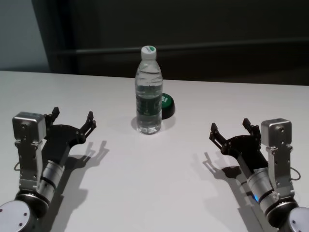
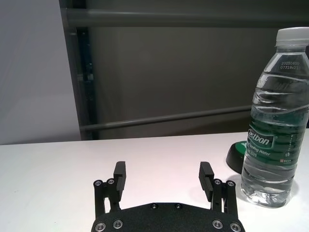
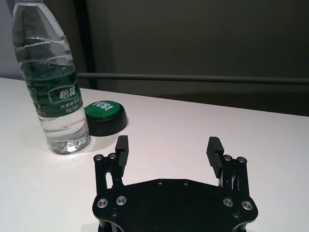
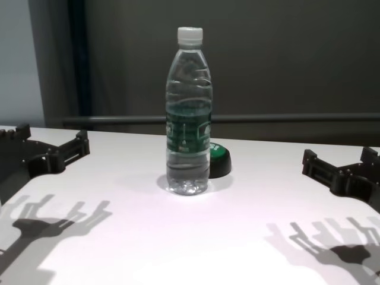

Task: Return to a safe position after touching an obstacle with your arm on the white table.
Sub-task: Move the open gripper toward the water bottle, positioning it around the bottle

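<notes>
The obstacle (image 1: pixel 148 92), a tall clear water bottle with a white cap and dark green label, stands upright at the middle of the white table (image 1: pixel 154 193); it also shows in the chest view (image 4: pixel 188 113), the left wrist view (image 2: pixel 275 121) and the right wrist view (image 3: pixel 50 82). My left gripper (image 1: pixel 73 117) hovers low over the table's near left, open and empty, well apart from the bottle. Mirrored at the near right, my right gripper (image 1: pixel 231 128) is open and empty too. Both grippers' fingers (image 2: pixel 119 175) (image 3: pixel 213 151) are spread wide in the wrist views.
A black puck-shaped button with a green top (image 1: pixel 166 105) sits just behind and to the right of the bottle, also seen as the button (image 3: pixel 105 117). A dark wall with a horizontal rail (image 4: pixel 237 119) runs behind the table's far edge.
</notes>
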